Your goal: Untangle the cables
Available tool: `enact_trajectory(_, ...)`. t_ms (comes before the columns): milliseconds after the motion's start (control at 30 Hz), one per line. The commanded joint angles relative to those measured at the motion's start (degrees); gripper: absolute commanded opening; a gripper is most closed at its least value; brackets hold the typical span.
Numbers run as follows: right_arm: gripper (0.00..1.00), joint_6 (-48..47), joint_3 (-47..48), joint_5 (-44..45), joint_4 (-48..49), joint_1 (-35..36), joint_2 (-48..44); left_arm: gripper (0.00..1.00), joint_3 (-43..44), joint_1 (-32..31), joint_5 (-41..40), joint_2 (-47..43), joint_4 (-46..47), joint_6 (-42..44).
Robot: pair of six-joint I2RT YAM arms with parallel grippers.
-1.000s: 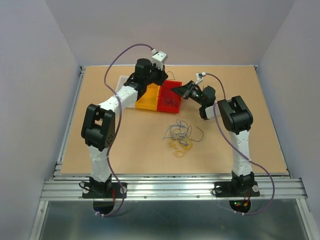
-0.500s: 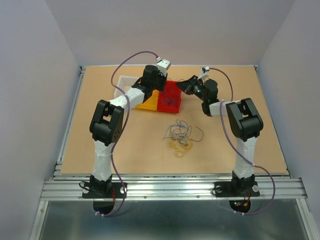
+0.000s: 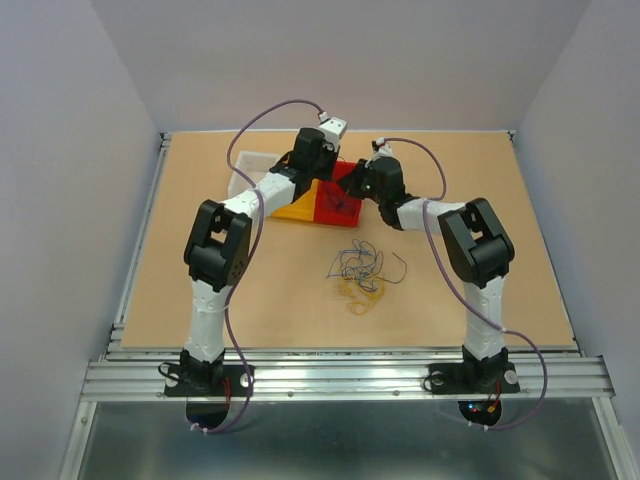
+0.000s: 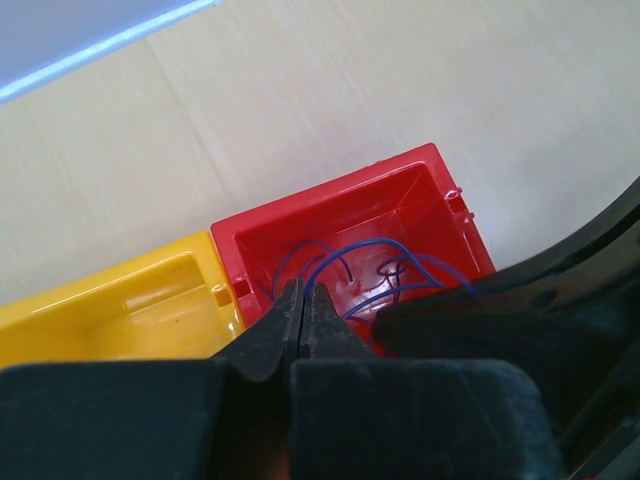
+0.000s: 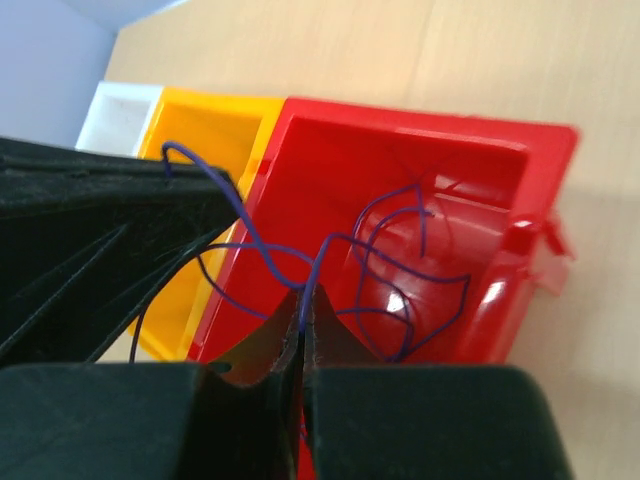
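- Right gripper [image 5: 303,298] pinches hair-thin blue-purple wire [image 5: 405,258], loops curling down into glossy red bin [image 5: 450,125].
- Left gripper [image 4: 303,300] pressed together; pinch unclear.
- Curly cable tangle [image 3: 358,268] on table [image 3: 507,217], no clear axis.

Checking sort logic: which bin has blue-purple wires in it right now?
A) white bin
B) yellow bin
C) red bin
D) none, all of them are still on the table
C: both wrist views show blue-purple wires looping inside the red bin.
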Motion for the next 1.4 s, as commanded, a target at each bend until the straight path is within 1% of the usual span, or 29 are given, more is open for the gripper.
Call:
enact_trajectory(0, 0.02, -4.10, 5.49, 6.71, -5.59, 1.61, -1.78, 0.00, 4.02, -2.18, -4.25, 0.71, -2.27, 1.85)
enact_trajectory(33, 0.05, -4.37, 6.20, 6.98, -6.21, 1.70, -1.33, 0.00, 4.29, -2.36, -5.99, 0.72, -2.71, 1.85)
enact_trajectory(67, 0.15, -4.98, 6.55, 6.98, -6.48, 1.79, -0.98, 0.00, 4.47, -2.53, -6.44, 1.24, -3.15, 1.94)
enact_trajectory(167, 0.32, -5.25, 5.60, 7.33, -5.52, 2.05, -1.33, 0.00, 5.00, -2.45, -7.23, 1.68, -3.68, 1.85)
enact_trajectory(200, 0.34, -5.25, 4.98, 7.24, -4.30, 2.14, -1.59, 0.00, 5.08, -2.54, -7.41, 1.77, -3.69, 2.03)
enact_trajectory(233, 0.34, -5.43, 3.93, 8.90, -4.03, 2.23, -2.64, 0.00, 5.00, -2.54, -7.85, 1.69, -3.69, 2.20)
enact_trajectory(433, 0.34, -6.40, 0.94, 11.54, -3.58, 2.58, -6.94, 0.00, 4.91, -2.54, -8.20, 1.68, -3.77, 2.29)
enact_trajectory(567, 0.39, -7.10, -2.31, 14.09, -3.58, 2.84, -10.02, 0.00, 5.44, -2.54, -8.12, 2.47, -4.12, 2.38)
enact_trajectory(700, 0.40, -7.80, -5.65, 16.38, -3.58, 2.84, -13.80, 0.00, 6.75, -2.45, -6.97, 3.88, -5.44, 2.55)
enact_trajectory(933, 0.40, -8.15, -6.63, 16.56, -3.76, 2.76, -14.52, 0.00, 10.53, -2.89, -6.80, 7.04, -9.13, 3.52)
enact_trajectory(1100, 0.40, -7.19, -8.72, 19.98, -3.59, 2.76, -16.27, 0.00, 13.70, -3.50, -7.76, 9.59, -13.00, 4.22)
enact_trajectory(1200, 0.38, -6.92, -11.10, 22.88, -3.50, 2.76, -18.73, 0.05, 15.98, -4.29, -8.20, 11.17, -14.67, 4.66)
enact_trajectory(1267, 0.38, -7.01, -12.51, 24.29, -3.50, 2.67, -21.00, 0.08, 16.68, -5.08, -9.86, 12.23, -15.72, 5.19)
enact_trajectory(1367, 0.38, -7.45, -14.79, 24.91, -3.50, 2.41, -23.21, 0.13, 17.22, -5.52, -11.01, 12.76, -15.99, 5.63)
